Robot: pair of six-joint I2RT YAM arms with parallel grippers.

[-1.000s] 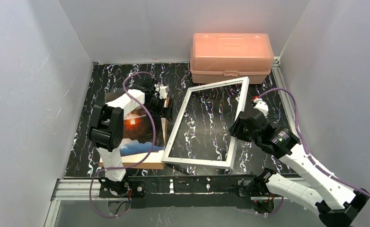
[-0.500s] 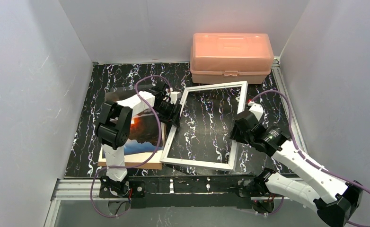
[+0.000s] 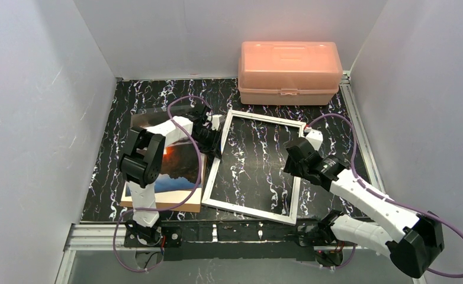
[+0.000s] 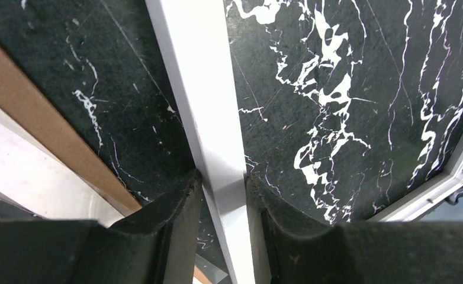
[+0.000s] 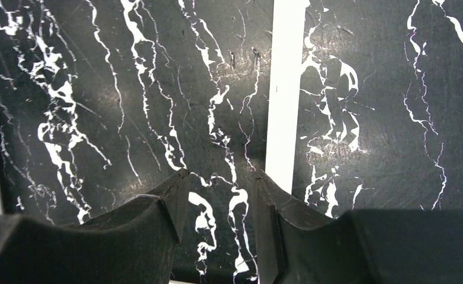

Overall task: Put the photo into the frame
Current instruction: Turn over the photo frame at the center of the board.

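The white frame [image 3: 247, 208] lies flat on the marble table, mid-table, with the marble showing through its opening. My left gripper [image 3: 214, 142] sits at its left rail. In the left wrist view that rail [image 4: 199, 89] runs between the jaws of the left gripper [image 4: 223, 177], and both fingers press on it. The photo [image 3: 173, 168], dark with an orange glow, lies on a brown board [image 3: 161, 204] to the left, partly hidden by the left arm. My right gripper [image 3: 294, 155] hovers open at the right rail [image 5: 285, 89], with only table between the jaws of the right gripper [image 5: 220, 174].
A pink plastic box [image 3: 289, 71] stands at the back right, just beyond the frame's far rail. The brown board's edge [image 4: 45, 130] lies close to the frame's left rail. White walls enclose the table on three sides.
The left gripper moved right from over the photo and closed on the frame's left rail. The frame turned, its far right corner swinging nearer. The right arm moved lower.
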